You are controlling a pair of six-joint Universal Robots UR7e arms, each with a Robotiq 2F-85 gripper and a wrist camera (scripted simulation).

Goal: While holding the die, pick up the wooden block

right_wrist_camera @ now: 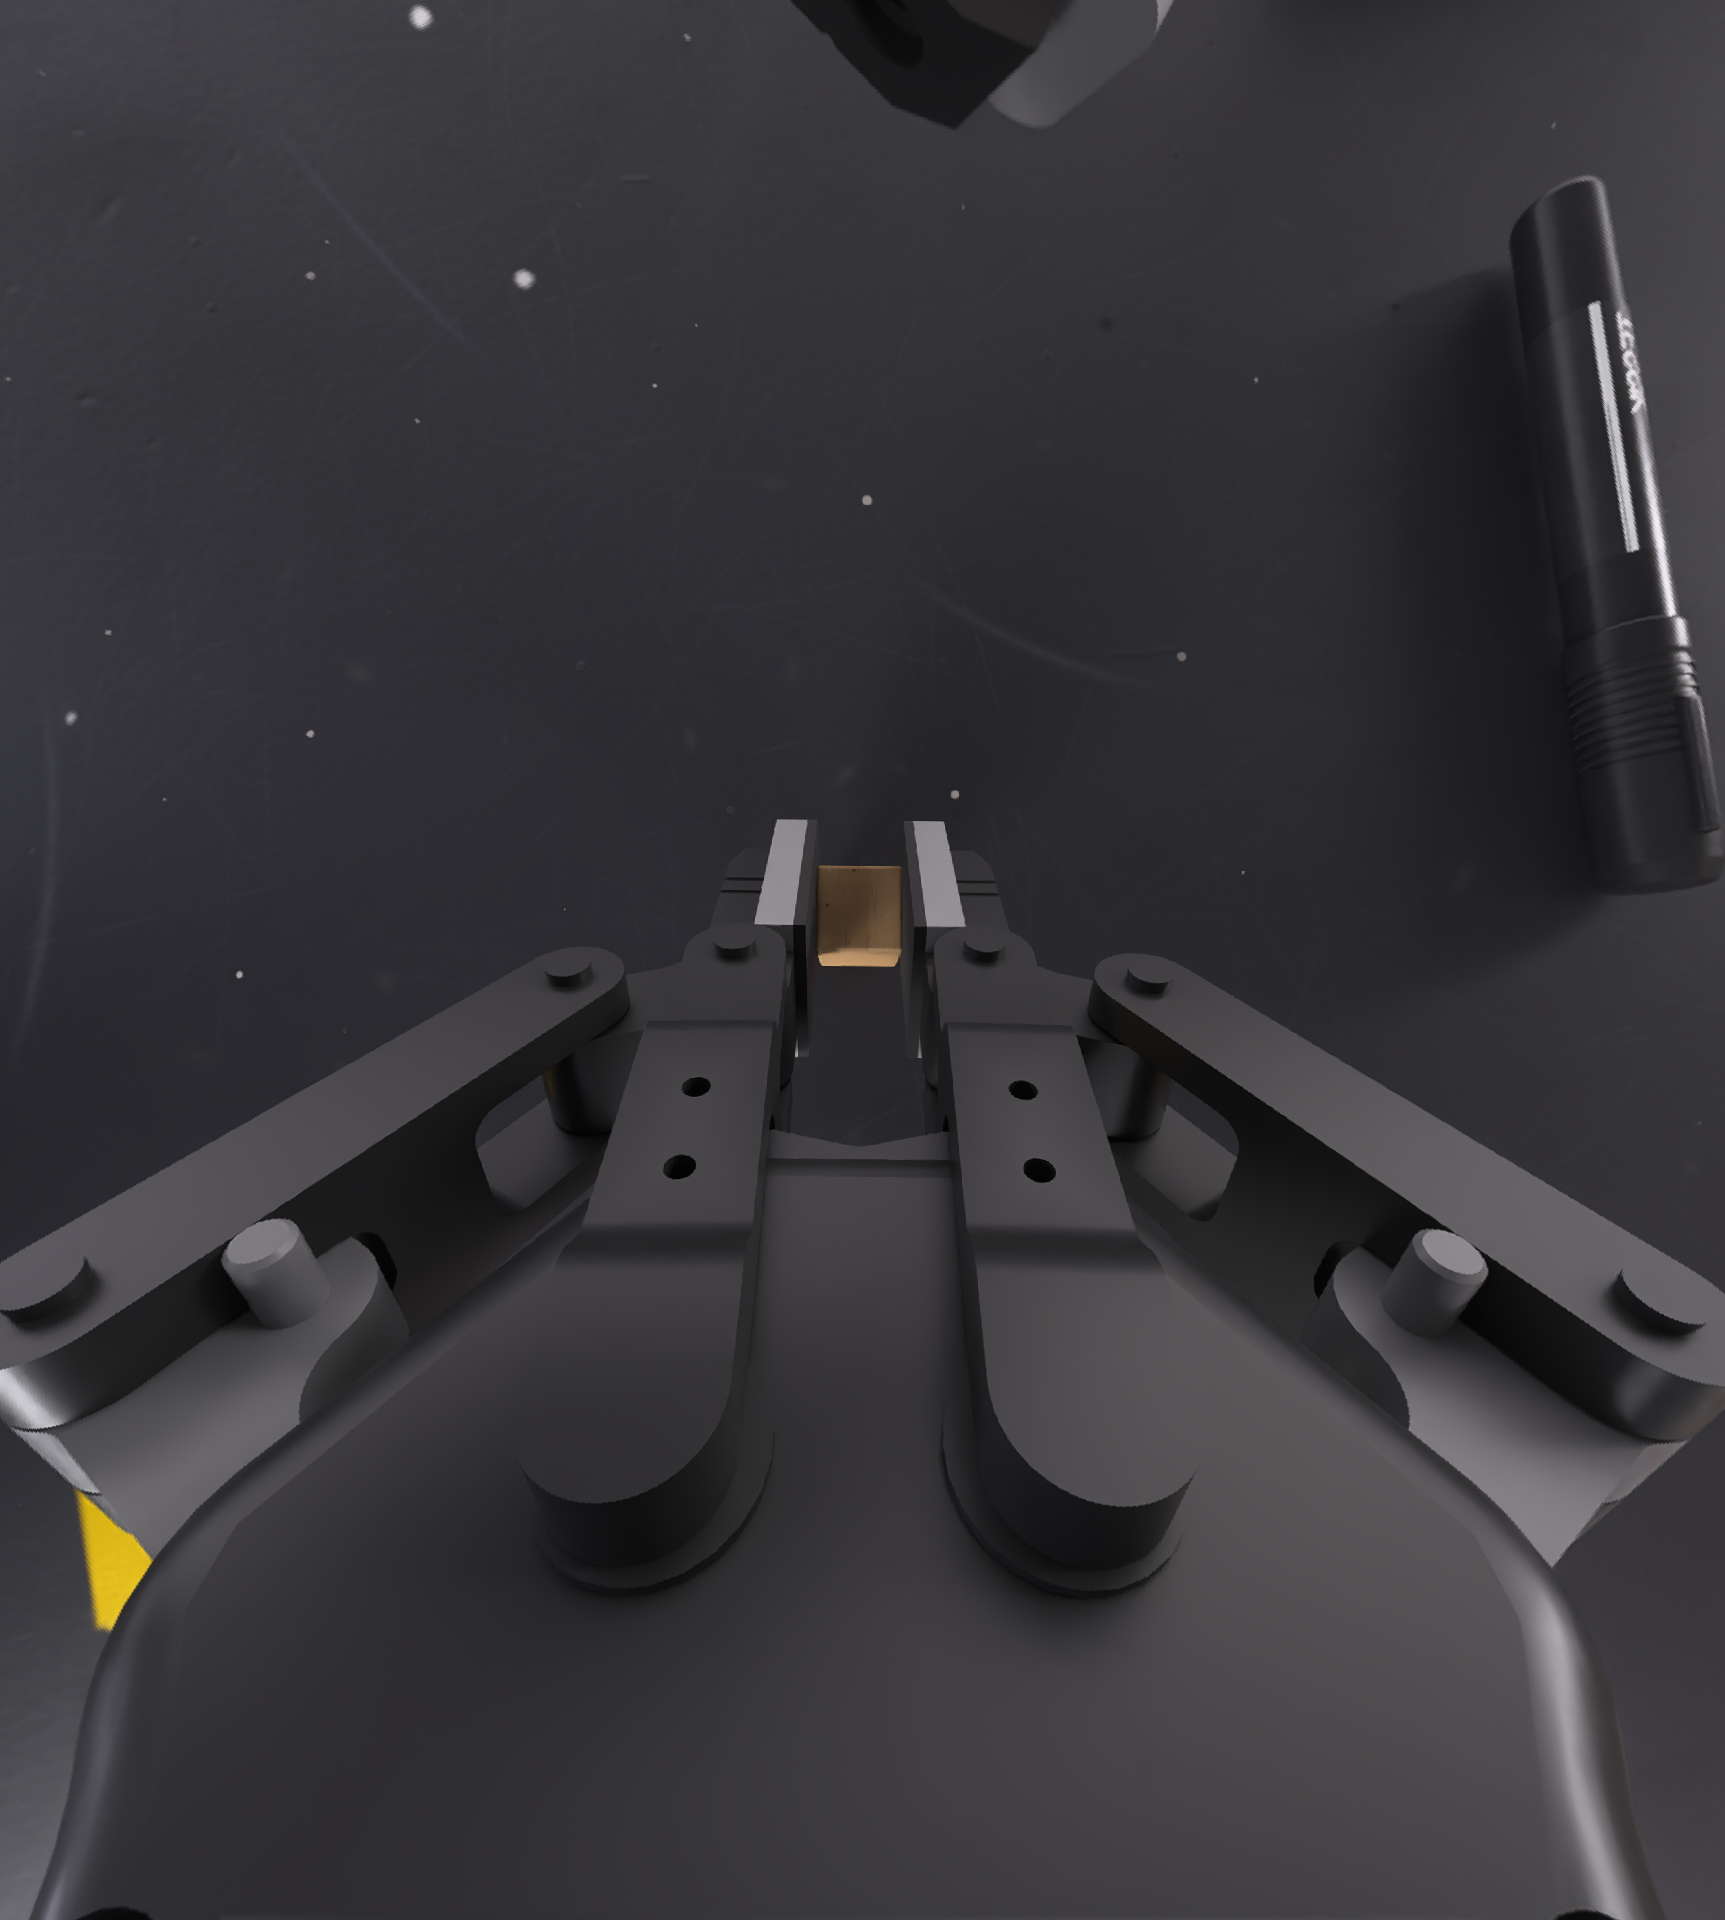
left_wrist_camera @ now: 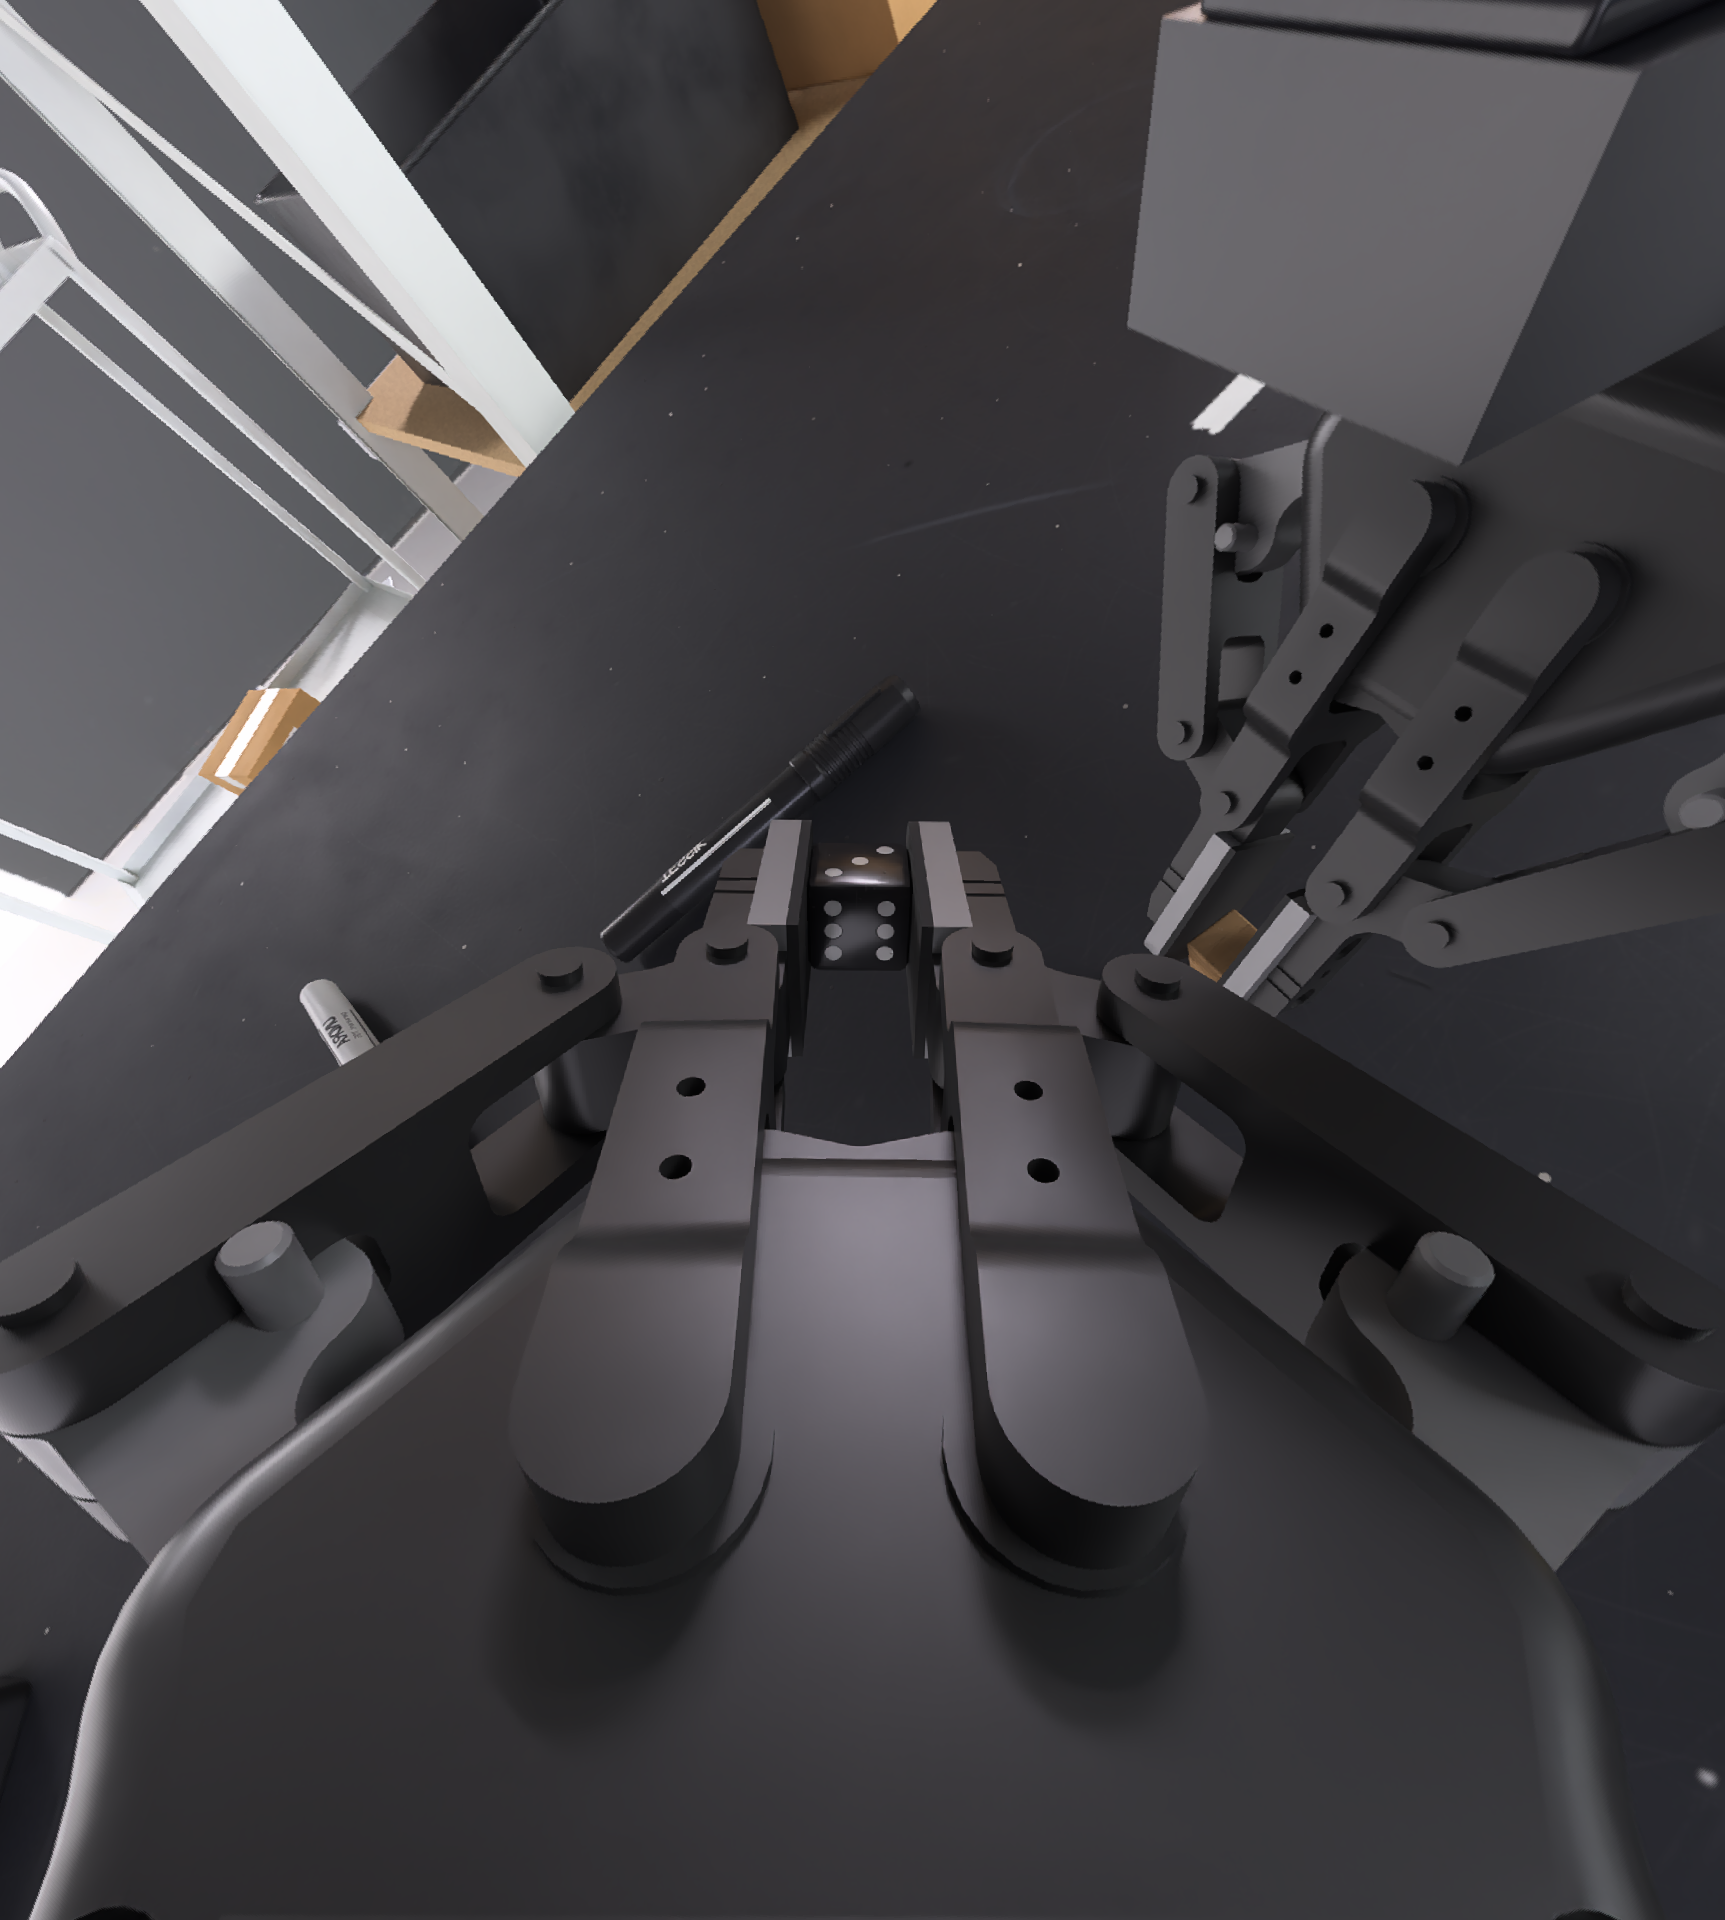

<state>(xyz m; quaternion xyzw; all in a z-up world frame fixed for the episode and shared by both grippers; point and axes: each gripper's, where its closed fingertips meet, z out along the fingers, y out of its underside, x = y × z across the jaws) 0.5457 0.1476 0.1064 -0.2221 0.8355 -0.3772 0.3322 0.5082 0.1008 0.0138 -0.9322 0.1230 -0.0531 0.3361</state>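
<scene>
Left hand (left_wrist_camera: 859,899): closed on the black die (left_wrist_camera: 859,909), which sits squarely between the two pads near the fingertips, a six-pip face toward the camera and a three-pip face toward the fingertips; the die is a cube and has no long axis to report. Right hand (right_wrist_camera: 859,904): narrowed to the width of the wooden block (right_wrist_camera: 859,914), both pads flush against its side faces. The block appears short and nearly cubic, its slightly longer side running along the fingers toward the bench (right_wrist_camera: 629,468); a firm reading of the long axis is not possible at this angle. Whether the block is clear of the bench cannot be determined. Judgement: the die hold is in place, the block grasp looks made, and what remains is the lift, or its confirmation. Beyond the left hand, a black marker (left_wrist_camera: 764,821) lies flat on the bench just beside the left finger, with a grey-capped pen (left_wrist_camera: 338,1023) nearer the edge. The right hand is visible farther off in the left wrist view, close alongside.
</scene>
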